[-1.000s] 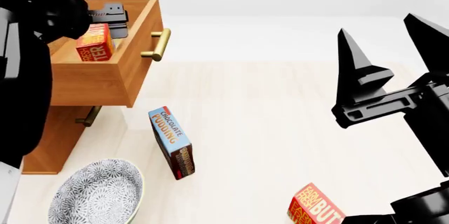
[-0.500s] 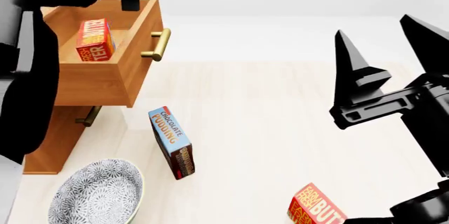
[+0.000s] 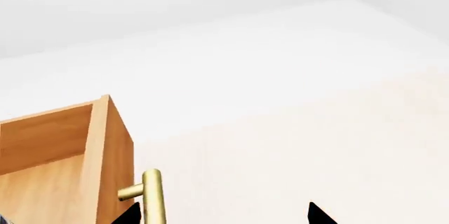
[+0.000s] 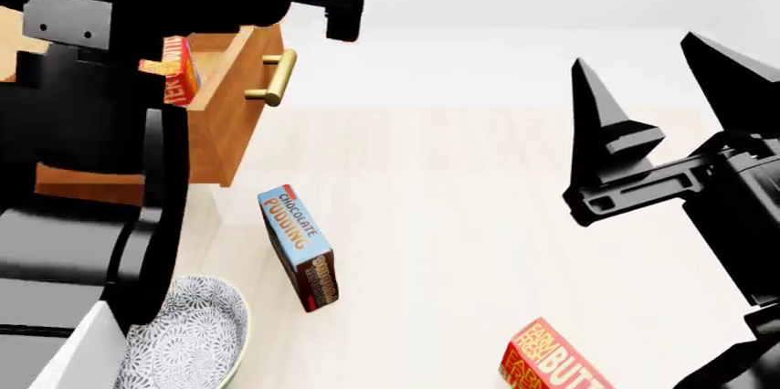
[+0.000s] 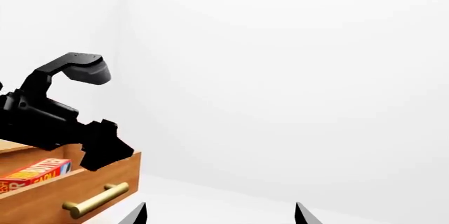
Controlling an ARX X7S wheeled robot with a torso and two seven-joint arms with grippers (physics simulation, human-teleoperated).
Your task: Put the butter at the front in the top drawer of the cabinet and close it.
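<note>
The left gripper (image 3: 221, 216) hangs spread and empty just above the brass handle (image 4: 270, 78) of the top drawer (image 4: 226, 97), which stands pulled out of the cabinet (image 4: 91, 183). One butter (image 4: 181, 68) box lies inside that drawer, behind its front panel. The right gripper (image 4: 664, 88) is spread wide and empty well off to the drawer's right, above the floor (image 4: 463, 188).
</note>
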